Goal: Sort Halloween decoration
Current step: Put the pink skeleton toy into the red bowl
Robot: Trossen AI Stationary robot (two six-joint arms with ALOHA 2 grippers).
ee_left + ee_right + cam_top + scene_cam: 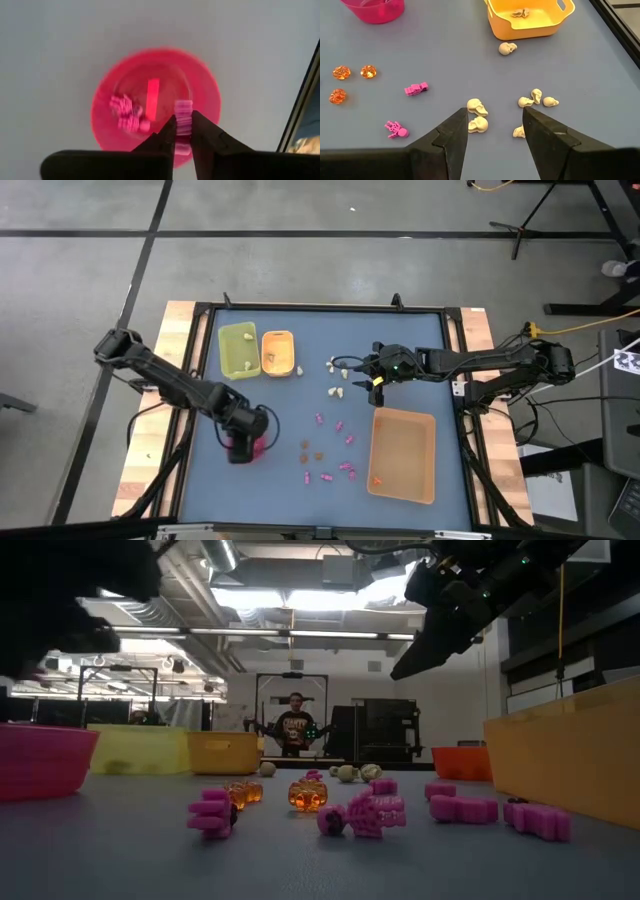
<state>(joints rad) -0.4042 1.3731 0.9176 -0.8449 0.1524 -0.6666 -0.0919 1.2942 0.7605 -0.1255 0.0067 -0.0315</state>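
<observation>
My left gripper (183,119) hangs over the round pink bowl (155,100) near the table's left front (245,446) and is shut on a magenta-pink trinket. More pink trinkets (125,112) lie in the bowl. My right gripper (495,125) is open above the cream-white skulls (479,125) at the table's middle (338,390), touching nothing. Pink trinkets (338,426) and orange-brown ones (312,450) lie loose on the mat. One skull (521,13) lies in the orange tray (540,27). My left gripper pinches a magenta-pink trinket (183,107) between its two fingers, coming from above and pointing down. The trinket is lifted clear, above the pink bowl's inside near its rim.
A green tray (238,350) and the orange tray (278,353) stand side by side at the far left. A large tan tray (403,455) sits at the near right. Loose trinkets spread between them. A person (296,725) stands beyond the table.
</observation>
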